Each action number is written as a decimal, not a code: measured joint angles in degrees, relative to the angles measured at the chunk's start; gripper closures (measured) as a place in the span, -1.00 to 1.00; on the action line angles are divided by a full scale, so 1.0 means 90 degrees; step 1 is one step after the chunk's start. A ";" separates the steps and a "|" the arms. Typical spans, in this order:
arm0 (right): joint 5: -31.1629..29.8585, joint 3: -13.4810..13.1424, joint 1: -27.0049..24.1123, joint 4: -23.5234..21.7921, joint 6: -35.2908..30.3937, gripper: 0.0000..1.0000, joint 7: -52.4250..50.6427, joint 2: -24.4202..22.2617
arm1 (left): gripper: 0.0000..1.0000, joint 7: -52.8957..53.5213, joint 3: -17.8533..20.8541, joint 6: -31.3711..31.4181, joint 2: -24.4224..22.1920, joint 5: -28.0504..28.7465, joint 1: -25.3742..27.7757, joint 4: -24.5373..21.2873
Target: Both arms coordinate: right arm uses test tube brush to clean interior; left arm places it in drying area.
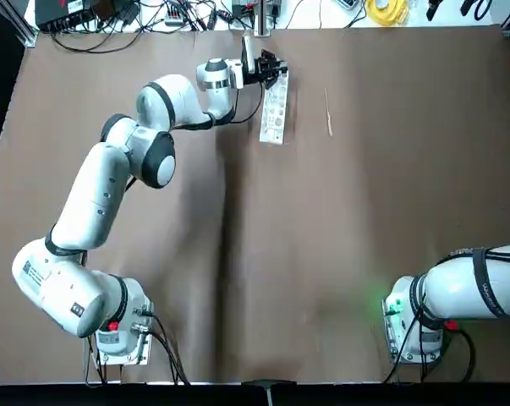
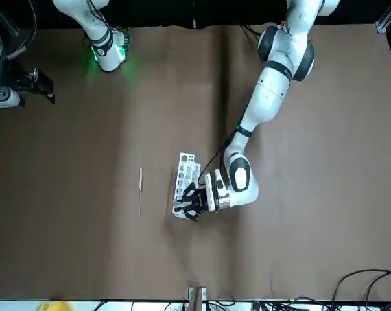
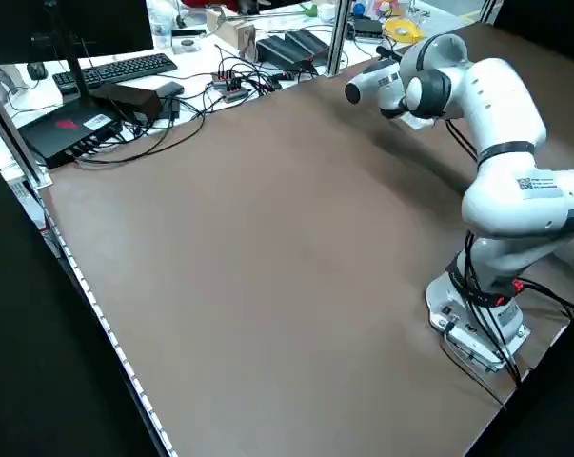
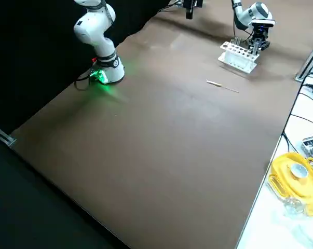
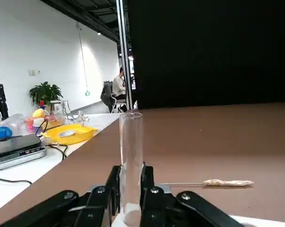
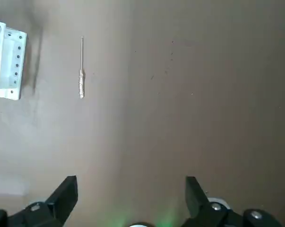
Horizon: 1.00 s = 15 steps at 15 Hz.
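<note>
Left gripper [image 5: 131, 189] clenched on clear glass test tube [image 5: 131, 161] upright over white holed rack [image 1: 274, 108] by tabletop's far edge. Thin pale brush [image 1: 328, 112] lies just beside. Right gripper [image 6: 131, 198] spread, empty, at near-right corner. Risk: tube misses hole, tips rack.

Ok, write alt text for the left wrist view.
The left gripper holds an upright clear tube between its fingers. Beyond it the brush lies flat on the brown table.
</note>
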 joint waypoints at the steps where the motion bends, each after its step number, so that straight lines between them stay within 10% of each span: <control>1: 0.0000 0.0000 0.0000 0.0000 0.0000 -1.00 0.0000 0.0000 | 0.54 0.0000 0.0002 0.0000 0.0000 0.0000 0.0002 0.0024; 15: 0.0000 0.0001 0.0000 0.0001 0.0016 -1.00 -0.0001 -0.0001 | 0.54 -0.0017 0.0056 0.0001 -0.0432 0.0000 0.0018 0.0130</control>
